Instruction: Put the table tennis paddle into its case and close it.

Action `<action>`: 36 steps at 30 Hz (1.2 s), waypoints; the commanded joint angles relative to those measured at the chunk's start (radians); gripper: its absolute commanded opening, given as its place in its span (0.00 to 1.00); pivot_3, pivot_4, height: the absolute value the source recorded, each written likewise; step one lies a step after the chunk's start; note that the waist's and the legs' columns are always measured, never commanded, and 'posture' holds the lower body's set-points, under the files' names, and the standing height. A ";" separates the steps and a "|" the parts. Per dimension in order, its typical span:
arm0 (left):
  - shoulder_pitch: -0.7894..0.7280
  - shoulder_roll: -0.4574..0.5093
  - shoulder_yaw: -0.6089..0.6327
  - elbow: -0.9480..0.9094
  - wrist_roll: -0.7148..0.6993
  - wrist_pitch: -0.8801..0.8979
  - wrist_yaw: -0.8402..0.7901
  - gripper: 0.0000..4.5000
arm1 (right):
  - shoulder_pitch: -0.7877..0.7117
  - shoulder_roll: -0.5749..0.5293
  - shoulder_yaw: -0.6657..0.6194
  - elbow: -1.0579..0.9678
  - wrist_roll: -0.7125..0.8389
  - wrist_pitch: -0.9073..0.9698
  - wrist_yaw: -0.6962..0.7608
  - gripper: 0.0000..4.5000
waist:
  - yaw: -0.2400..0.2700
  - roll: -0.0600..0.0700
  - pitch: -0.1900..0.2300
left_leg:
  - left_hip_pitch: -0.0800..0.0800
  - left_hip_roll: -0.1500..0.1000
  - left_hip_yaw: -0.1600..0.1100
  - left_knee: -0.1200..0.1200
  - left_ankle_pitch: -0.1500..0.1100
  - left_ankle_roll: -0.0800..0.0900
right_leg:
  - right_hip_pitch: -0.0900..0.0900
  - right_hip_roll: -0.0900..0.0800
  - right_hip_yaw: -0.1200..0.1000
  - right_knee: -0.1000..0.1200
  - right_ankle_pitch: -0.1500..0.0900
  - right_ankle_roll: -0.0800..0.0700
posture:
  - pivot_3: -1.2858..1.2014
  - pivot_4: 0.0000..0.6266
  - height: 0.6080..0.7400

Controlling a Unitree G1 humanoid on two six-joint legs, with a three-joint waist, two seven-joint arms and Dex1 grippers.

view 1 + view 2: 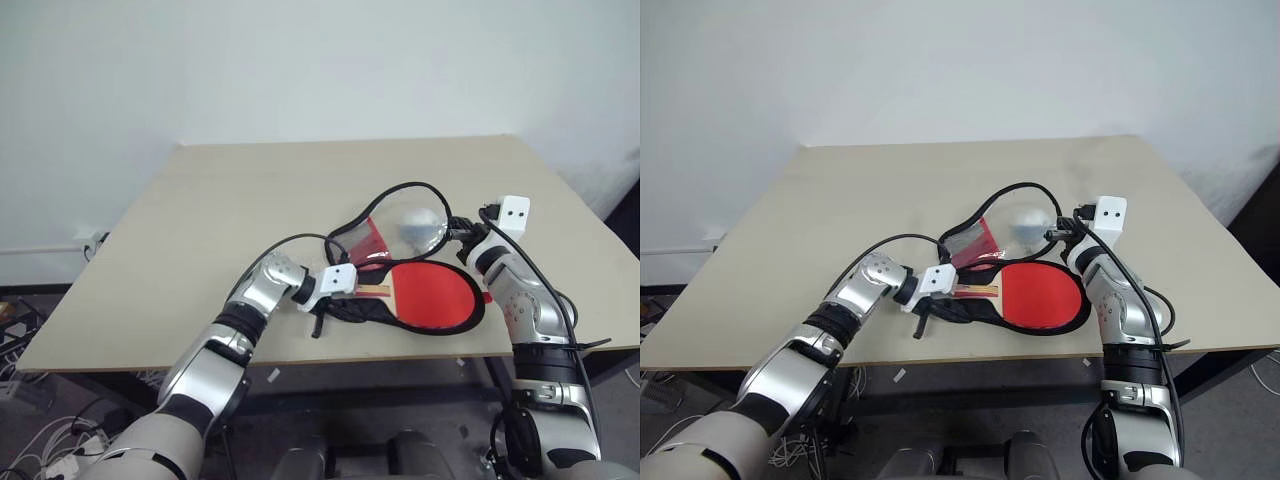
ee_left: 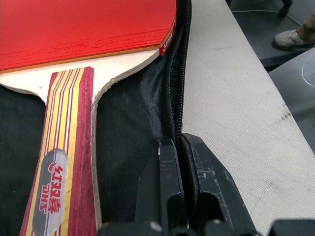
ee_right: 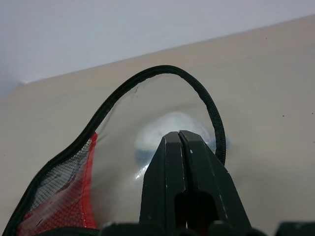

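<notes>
Red paddle [image 1: 432, 295] flat inside open black case [image 1: 352, 312], flap raised

Light beige table [image 1: 250, 200] under both grippers, top matte, faintly scuffed near front edge. Plain white wall [image 1: 300, 60] beyond table, well ahead of grippers, evenly lit, soft shading toward corners. White cable duct with socket [image 1: 90, 240] low on wall, far to left gripper's outer side. Tangled cables [image 1: 40, 425] on dark floor [image 1: 400, 385] below table's front edge.
</notes>
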 commanded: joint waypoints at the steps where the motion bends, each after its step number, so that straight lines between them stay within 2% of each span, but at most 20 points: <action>1: 0.015 0.035 0.015 -0.051 -0.010 0.004 -0.034 0.01 | -0.024 0.002 -0.002 -0.046 0.007 -0.010 -0.001 0.00 | 0.000 0.000 0.000 | 0.000 0.000 0.000 0.000 0.000 0.000 | 0.000 0.000 0.000 0.000 0.000 0.000 | 0.52 0.00 1.00; 23: 0.261 0.260 0.060 -0.508 -0.130 0.206 -0.105 0.01 | -0.034 0.001 0.007 -0.024 0.003 -0.014 0.012 0.00 | -0.004 0.000 0.000 | 0.000 0.003 0.000 -0.002 0.000 0.000 | -0.002 0.000 0.001 0.000 -0.001 -0.002 | 0.52 0.00 1.00; 28: 0.307 0.304 0.060 -0.558 -0.140 0.232 -0.100 0.01 | -0.039 0.001 0.012 -0.015 0.001 -0.016 0.018 0.00 | -0.005 0.000 0.000 | 0.000 0.004 0.000 -0.002 0.000 0.000 | -0.002 0.000 0.001 0.000 -0.001 -0.002 | 0.52 0.00 1.00; 36: 0.320 0.319 0.053 -0.564 -0.140 0.221 -0.076 0.01 | -0.048 0.002 0.014 -0.004 -0.002 -0.019 0.023 0.00 | -0.005 0.000 0.000 | 0.000 0.004 0.000 -0.002 -0.001 -0.001 | -0.002 0.000 0.001 0.000 -0.001 -0.002 | 0.52 0.00 1.00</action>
